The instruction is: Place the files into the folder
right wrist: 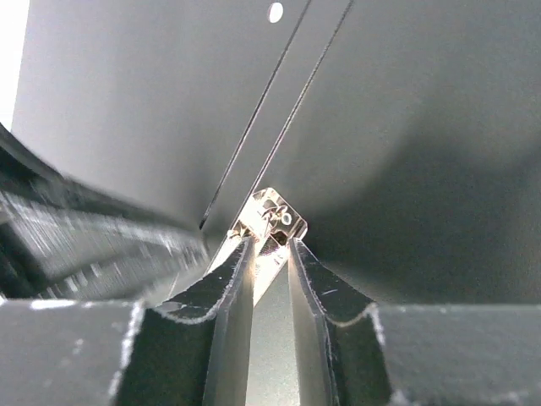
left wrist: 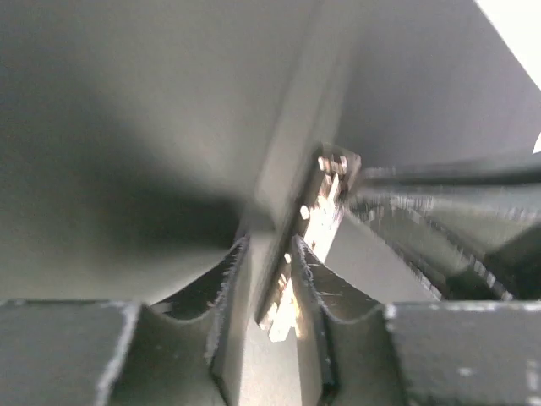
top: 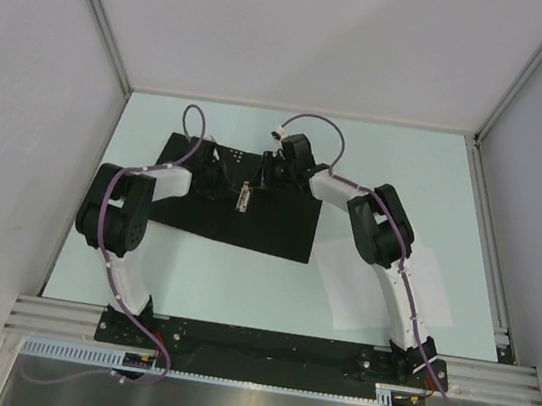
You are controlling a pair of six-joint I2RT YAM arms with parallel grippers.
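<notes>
The folder [top: 267,228] lies open on the table, black inside up, with its metal clip [top: 243,199] near the middle. My left gripper [top: 225,188] reaches in from the left. In the left wrist view [left wrist: 269,245] its fingers are slightly open at the shiny clip [left wrist: 325,190]. My right gripper [top: 265,177] comes from the right. In the right wrist view [right wrist: 270,244] its fingers are slightly open at the clip's end [right wrist: 275,216]. The files [top: 362,276], white sheets, lie on the table to the right of the folder, partly under my right arm.
Grey walls with metal rails enclose the pale table [top: 239,289] on three sides. The arm bases sit along the near edge [top: 271,349]. The folder's black inner cover [right wrist: 406,101] fills both wrist views.
</notes>
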